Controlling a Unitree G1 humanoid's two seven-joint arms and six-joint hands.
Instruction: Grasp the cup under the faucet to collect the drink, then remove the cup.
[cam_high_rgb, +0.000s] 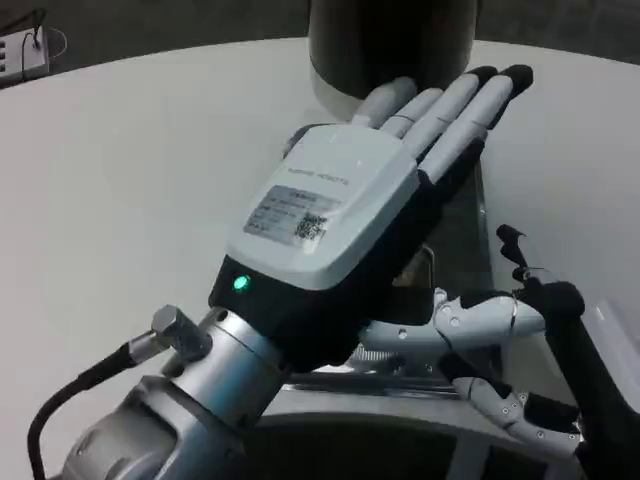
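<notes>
My left hand (345, 215) fills the middle of the head view, white back up, fingers stretched straight and close together. Its fingertips (500, 80) reach the base of the dark, round drink dispenser (390, 40) at the table's far side, and it holds nothing. My right hand (500, 345) sits low at the right, partly behind the left wrist, with its white and black fingers bent toward the left. The left hand hides what those fingers enclose. It also hides the spot under the dispenser, where a grey metal strip (465, 225) runs down from it.
The white table (150, 190) stretches wide to the left. A white power strip (22, 52) lies at the far left corner. A black cable (70, 395) loops from my left forearm at the bottom left.
</notes>
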